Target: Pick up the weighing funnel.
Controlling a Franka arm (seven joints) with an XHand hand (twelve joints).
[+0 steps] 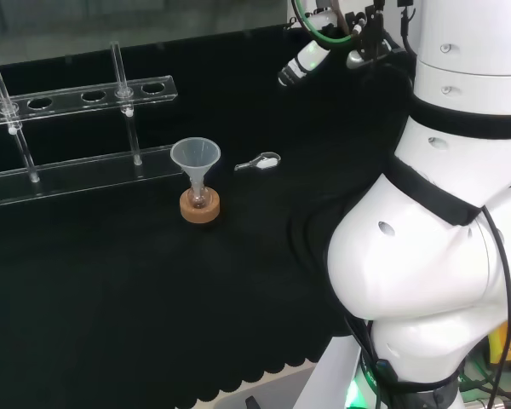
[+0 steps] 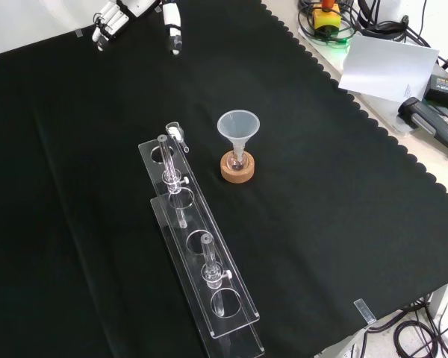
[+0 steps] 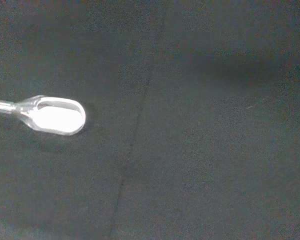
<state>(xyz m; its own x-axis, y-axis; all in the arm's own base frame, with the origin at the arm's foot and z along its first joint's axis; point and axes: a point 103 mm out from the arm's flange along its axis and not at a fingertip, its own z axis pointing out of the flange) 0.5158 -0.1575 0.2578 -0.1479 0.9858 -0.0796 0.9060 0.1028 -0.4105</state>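
The weighing funnel [image 1: 260, 161] is a small clear scoop with a short stem that lies flat on the black cloth, to the right of the big funnel in the head view. In the front view the weighing funnel [image 2: 178, 135] rests by the far end of the rack. Close up in the wrist view, the weighing funnel [image 3: 52, 115] shows a white bowl and its stem. The hand [image 1: 311, 55] hangs above the cloth, up and to the right of the scoop, apart from it. Its fingers [image 2: 113, 20] are relaxed and hold nothing.
The big funnel [image 1: 196, 158] stands in a small flask on a cork ring [image 1: 199, 207]. A clear test-tube rack [image 2: 198, 246] with a few tubes lies left of the big funnel in the front view. Paper and cables [image 2: 388, 63] sit beyond the cloth's scalloped edge.
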